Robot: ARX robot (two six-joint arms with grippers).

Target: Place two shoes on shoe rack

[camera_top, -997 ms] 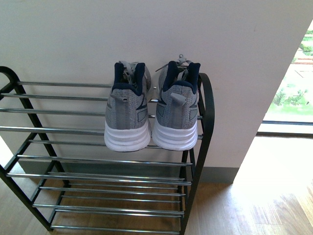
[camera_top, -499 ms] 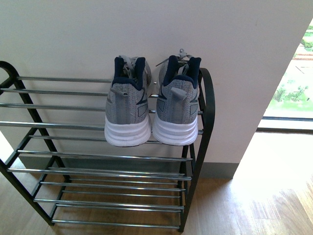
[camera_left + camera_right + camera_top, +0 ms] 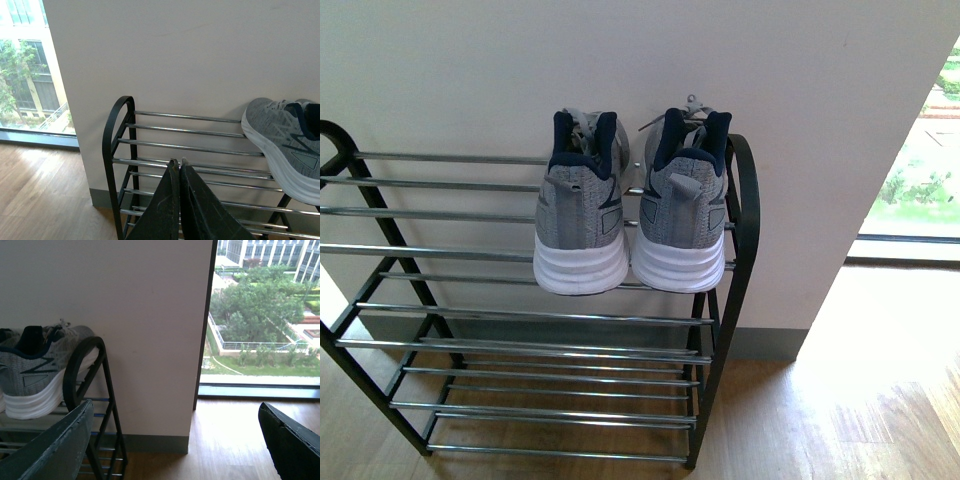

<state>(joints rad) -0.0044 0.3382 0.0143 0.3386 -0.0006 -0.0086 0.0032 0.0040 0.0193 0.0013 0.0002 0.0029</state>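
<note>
Front view looks down on the shoe rack (image 3: 748, 230); wrist views face its opposite ends.

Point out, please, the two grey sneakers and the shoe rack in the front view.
left sneaker (image 3: 580, 215), front view, on its grey knit heel.
right sneaker (image 3: 682, 220), front view, on its grey knit heel.
shoe rack (image 3: 450, 252), front view, on a bare chrome bar.

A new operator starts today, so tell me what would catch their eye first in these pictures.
The grey sneakers stand out first. They sit side by side on the top tier of the black shoe rack, at its right end, heels toward the front camera. Next comes the bright window to the right of the plain wall. The left gripper is shut and the right gripper is wide open, and both are holding nothing.
</note>
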